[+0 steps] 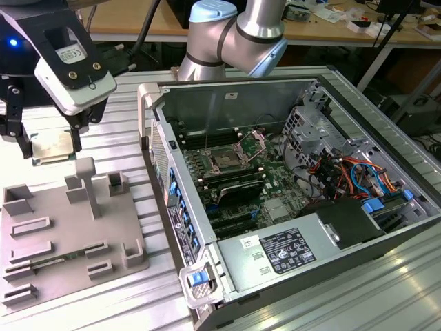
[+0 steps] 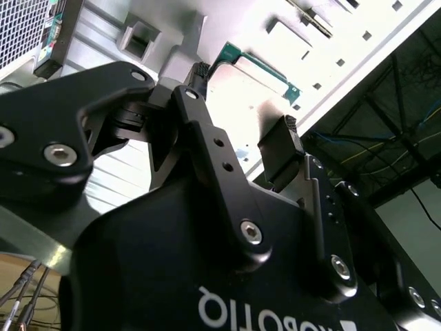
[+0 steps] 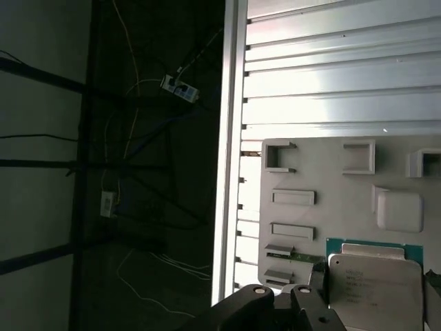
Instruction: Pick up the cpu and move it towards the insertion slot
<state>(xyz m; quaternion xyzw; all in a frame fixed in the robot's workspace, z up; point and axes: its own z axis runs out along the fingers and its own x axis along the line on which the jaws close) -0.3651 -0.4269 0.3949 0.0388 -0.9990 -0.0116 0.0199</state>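
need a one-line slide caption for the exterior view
Gripper holds the cpu above the grey tray, off to the exterior view's left of the open case with the insertion slot.

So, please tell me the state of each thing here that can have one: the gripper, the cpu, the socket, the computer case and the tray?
gripper: shut on the cpu, raised above the tray.
cpu: held between the fingers, off the tray, roughly level.
insertion slot: load plate open, centre bare.
computer case: lying on its side, side panel off.
grey tray: flat on the table.
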